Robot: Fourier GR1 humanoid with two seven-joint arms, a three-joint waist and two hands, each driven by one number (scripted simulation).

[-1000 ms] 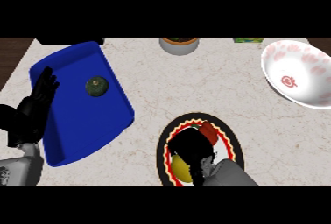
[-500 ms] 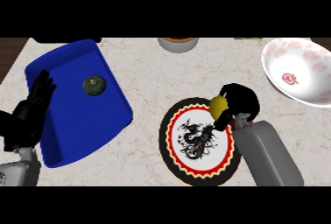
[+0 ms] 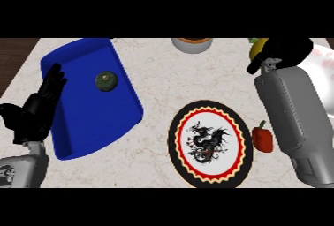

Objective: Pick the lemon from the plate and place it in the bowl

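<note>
**A:** Where is the lemon?

**B:** The lemon (image 3: pixel 258 48) is at the far right, off the plate. The right hand (image 3: pixel 287 49) has its fingers curled round it, just left of the white bowl (image 3: pixel 324 66).

**A:** And nearer?

**B:** The patterned plate (image 3: pixel 177 132) lies near centre on the desk (image 3: pixel 153 62), with a red pepper (image 3: pixel 263 138) just right of it.

**A:** The other hand?

**B:** The left hand (image 3: pixel 38 112) rests at the left with its fingers straight, beside a blue tray (image 3: pixel 98 117).

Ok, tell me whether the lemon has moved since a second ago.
Yes. The lemon, held in the right robot hand, has gone from the plate up and to the right, towards the bowl.
</note>
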